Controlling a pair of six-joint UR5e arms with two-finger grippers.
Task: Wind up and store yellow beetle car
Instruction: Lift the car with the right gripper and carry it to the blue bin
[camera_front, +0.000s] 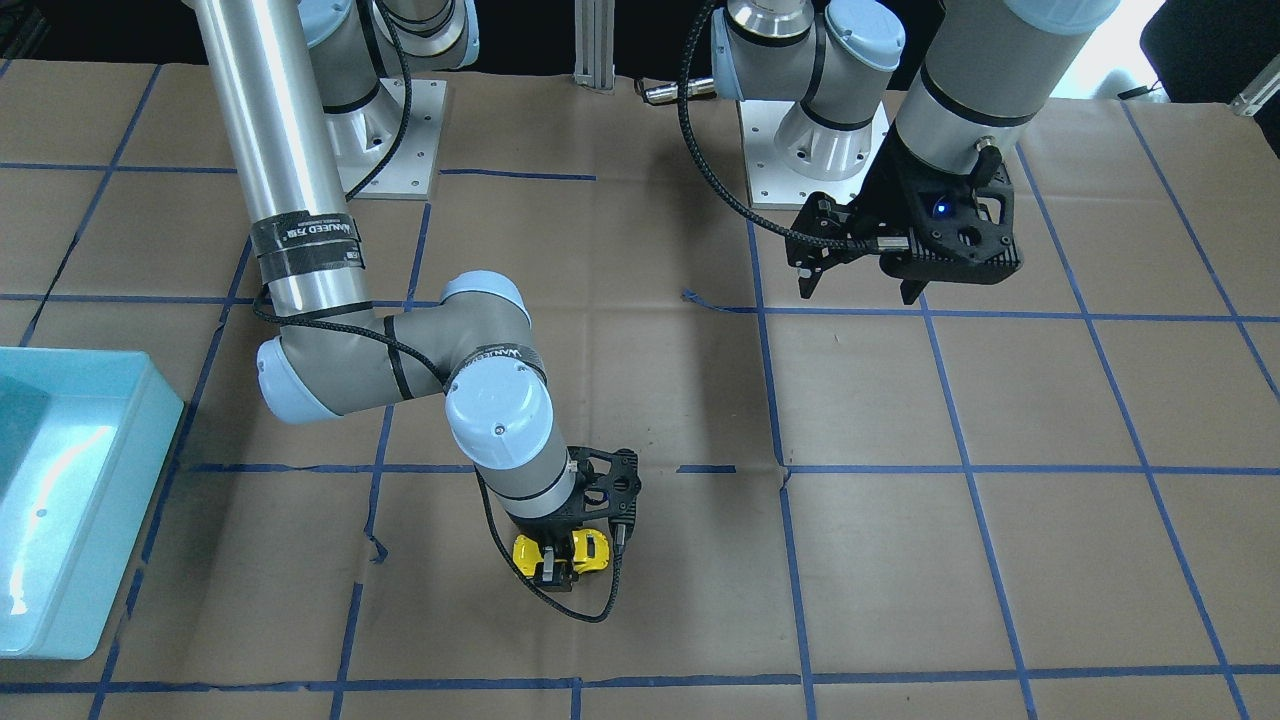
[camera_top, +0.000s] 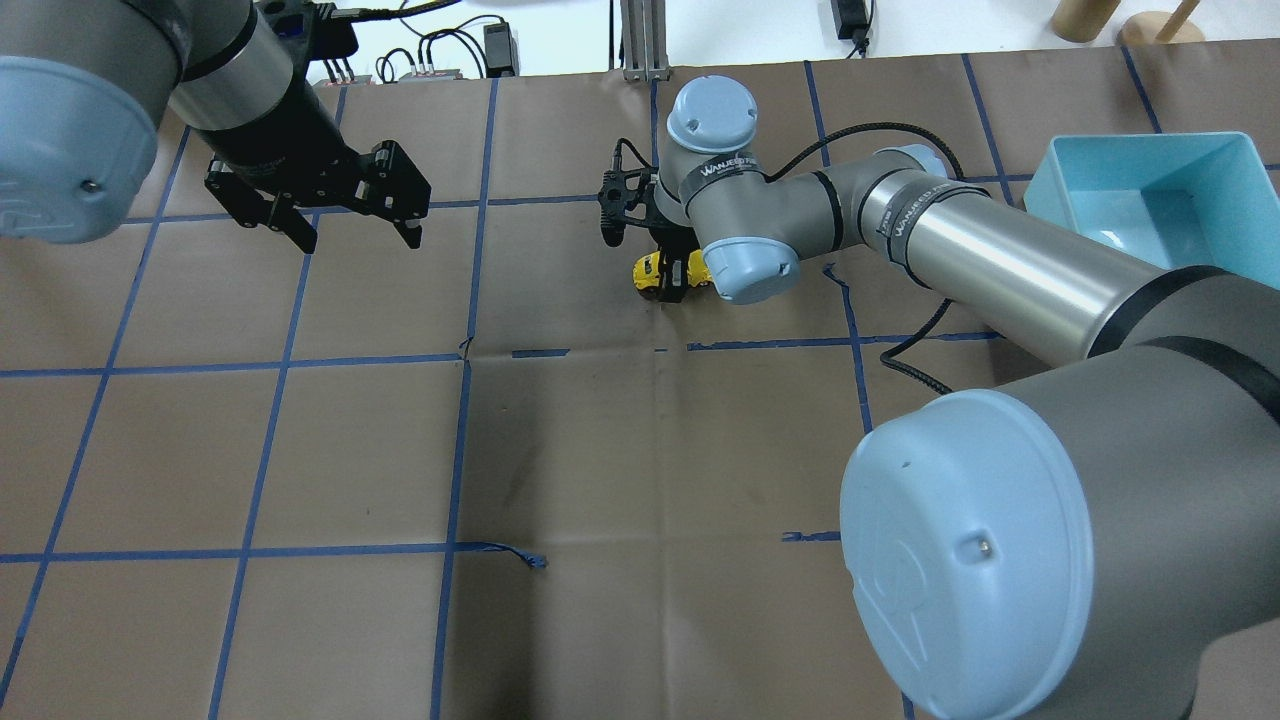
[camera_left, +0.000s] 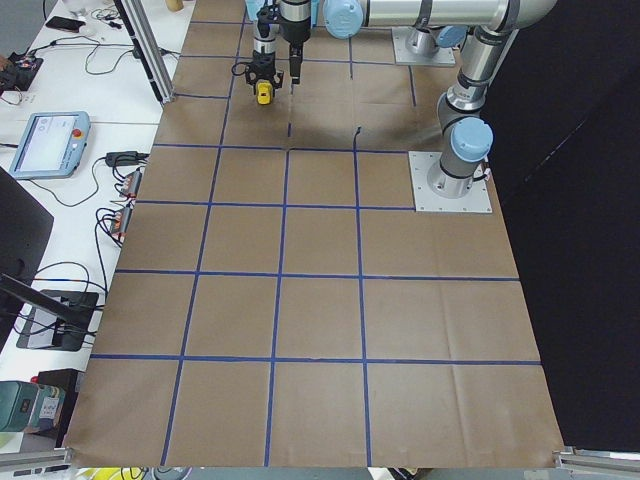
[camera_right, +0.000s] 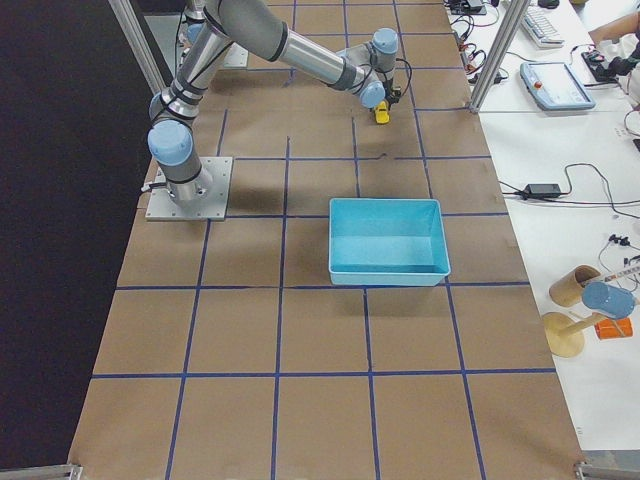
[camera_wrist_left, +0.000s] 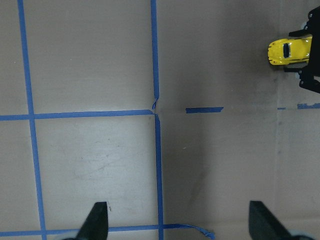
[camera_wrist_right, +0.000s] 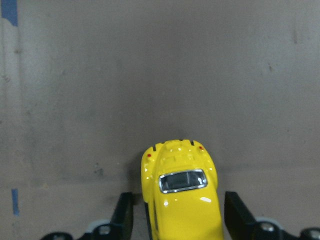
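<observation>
Wheels down on the table (camera_front: 900, 580), the yellow car (camera_front: 590, 548) sits between the right claw's (camera_front: 553, 568) spread fingers (camera_wrist_right: 235, 215), a gap showing on either side. The left claw (camera_top: 360, 238) hangs spread above the table, well apart.

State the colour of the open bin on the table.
Light blue; the bin shows best in the exterior right view.
</observation>
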